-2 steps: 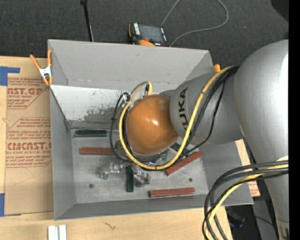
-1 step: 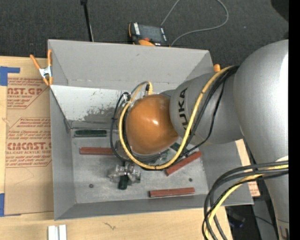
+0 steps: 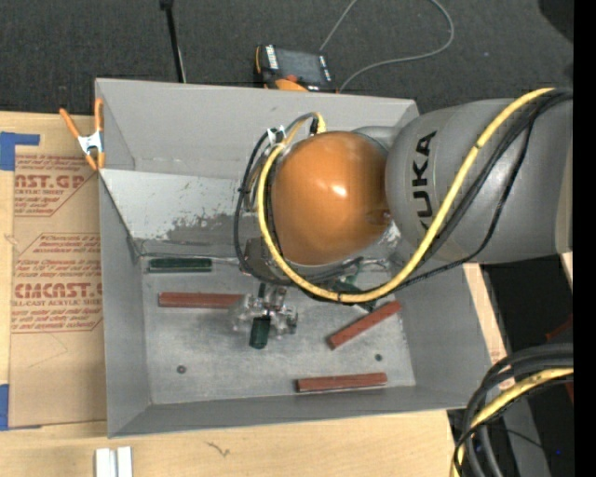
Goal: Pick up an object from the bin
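Overhead glare on orange cover (image 3: 326,196)

Background at the top of the view is a dark floor (image 3: 74,37). An orange-and-black device (image 3: 292,67) lies on it, with a thin pale cable (image 3: 346,20) and a dark rod (image 3: 173,42) nearby. A pale wooden tabletop (image 3: 307,447) runs along the bottom.

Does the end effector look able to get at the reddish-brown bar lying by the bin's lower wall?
Probably yes. The end effector sits mid-bin, and the reddish-brown bar lies flat on bare floor, nothing on it or between them; the wall beside it may crowd a grasp.
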`<state>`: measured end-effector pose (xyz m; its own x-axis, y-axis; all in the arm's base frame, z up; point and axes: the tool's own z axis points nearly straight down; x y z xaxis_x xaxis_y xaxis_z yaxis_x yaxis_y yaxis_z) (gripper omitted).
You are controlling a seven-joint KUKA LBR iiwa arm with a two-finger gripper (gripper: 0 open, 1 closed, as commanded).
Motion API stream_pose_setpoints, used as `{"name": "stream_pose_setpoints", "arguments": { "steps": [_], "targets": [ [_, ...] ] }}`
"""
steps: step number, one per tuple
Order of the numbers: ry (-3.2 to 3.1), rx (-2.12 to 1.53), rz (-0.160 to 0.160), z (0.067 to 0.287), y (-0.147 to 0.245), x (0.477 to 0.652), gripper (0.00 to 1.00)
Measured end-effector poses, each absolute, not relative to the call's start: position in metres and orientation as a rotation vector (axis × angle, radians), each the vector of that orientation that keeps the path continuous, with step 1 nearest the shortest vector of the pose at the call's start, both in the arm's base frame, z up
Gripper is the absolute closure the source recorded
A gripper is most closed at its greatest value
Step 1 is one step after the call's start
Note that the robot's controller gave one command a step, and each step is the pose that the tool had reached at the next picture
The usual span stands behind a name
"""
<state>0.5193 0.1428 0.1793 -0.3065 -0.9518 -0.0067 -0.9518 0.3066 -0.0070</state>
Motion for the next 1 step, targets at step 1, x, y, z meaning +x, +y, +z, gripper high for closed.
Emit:
{"name": "stream_pose_setpoints", "arguments": {
  "steps": [1],
  "targets": [
    [2.537, -1.846, 0.001, 0.1916, 0.1445, 0.5198, 1.00]
  ]
}}
